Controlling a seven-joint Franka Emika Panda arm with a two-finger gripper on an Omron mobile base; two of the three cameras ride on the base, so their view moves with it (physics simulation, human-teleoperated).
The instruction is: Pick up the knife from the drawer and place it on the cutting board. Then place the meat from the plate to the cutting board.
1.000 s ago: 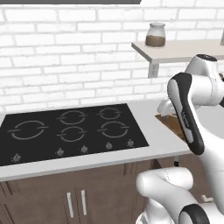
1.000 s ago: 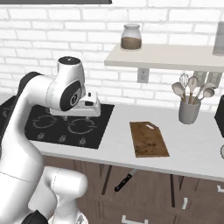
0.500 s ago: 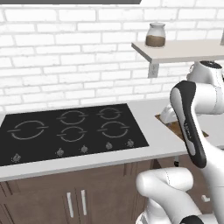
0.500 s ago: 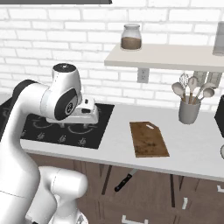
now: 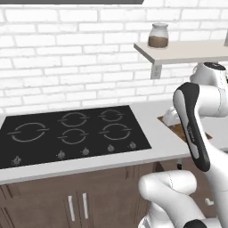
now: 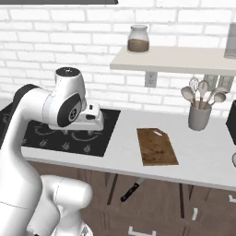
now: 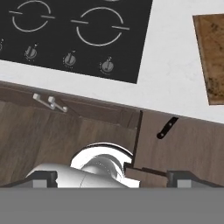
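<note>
The pincer [image 7: 112, 175] hangs spread wide above the cabinet fronts, holding nothing. At its upper right in the hand view the knife [image 7: 167, 127] lies in the open drawer [image 7: 183, 144]. The right base view adds the cutting board [image 6: 156, 146] on the worktop [image 6: 124, 147].

I can read no text, label, brand or number here (the stove knobs [image 7: 107, 66] at my hand view's 11 o'clock carry marks too small to make out).
</note>
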